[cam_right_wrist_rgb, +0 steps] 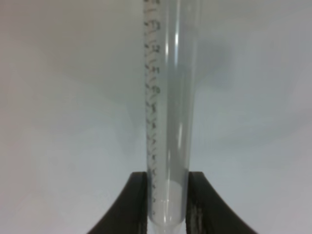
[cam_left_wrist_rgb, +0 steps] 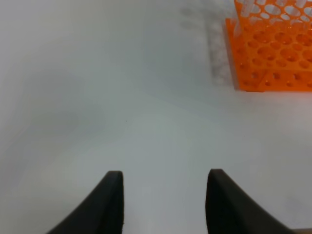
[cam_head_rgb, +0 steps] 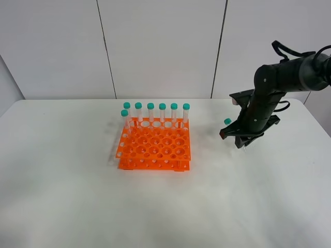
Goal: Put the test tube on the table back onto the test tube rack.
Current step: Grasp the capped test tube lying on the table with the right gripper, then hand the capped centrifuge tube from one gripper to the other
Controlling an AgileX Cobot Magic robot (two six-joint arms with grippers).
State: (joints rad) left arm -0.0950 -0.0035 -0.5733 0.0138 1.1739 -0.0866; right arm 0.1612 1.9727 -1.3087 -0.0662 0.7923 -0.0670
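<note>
My right gripper [cam_head_rgb: 239, 136] is shut on the test tube [cam_right_wrist_rgb: 165, 112], a clear graduated tube clamped near one end between the two dark fingers [cam_right_wrist_rgb: 134, 204]. In the exterior high view its teal cap [cam_head_rgb: 227, 121] shows, pointing left from the gripper, and its clear tip pokes out below the fingers, over the white table [cam_head_rgb: 77, 196] to the right of the rack. The orange test tube rack [cam_head_rgb: 155, 146] stands mid-table with several teal-capped tubes [cam_head_rgb: 162, 112] along its back row and left side. My left gripper [cam_left_wrist_rgb: 165, 195] is open and empty above bare table, with the rack's corner [cam_left_wrist_rgb: 273, 53] ahead of it.
A grey panelled wall [cam_head_rgb: 155, 46] runs behind the table's far edge. The left arm is out of the exterior high view. White tabletop lies between the rack and my right gripper.
</note>
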